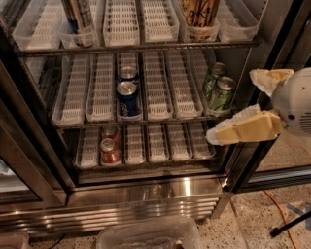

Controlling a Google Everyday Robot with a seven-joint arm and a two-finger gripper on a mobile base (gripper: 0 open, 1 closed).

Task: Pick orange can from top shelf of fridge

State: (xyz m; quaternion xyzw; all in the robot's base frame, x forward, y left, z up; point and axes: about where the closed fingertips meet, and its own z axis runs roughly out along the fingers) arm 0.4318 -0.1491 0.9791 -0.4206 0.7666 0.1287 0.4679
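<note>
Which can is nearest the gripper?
The front green can, right end of the middle shelf, beside the open gripper; the orange can sits higher, on the top shelf.

Dim warm light; glare on the steel base of the fridge (146, 194); gripper (231, 106) at right catches brighter light.

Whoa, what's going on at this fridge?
The robot's cream two-finger end effector hangs open and empty at the right of the large stainless-steel drinks fridge, level with the green cans on the middle shelf. The golden-orange drink can it wants stands untouched on the dark wire top shelf, higher up and further left.
</note>
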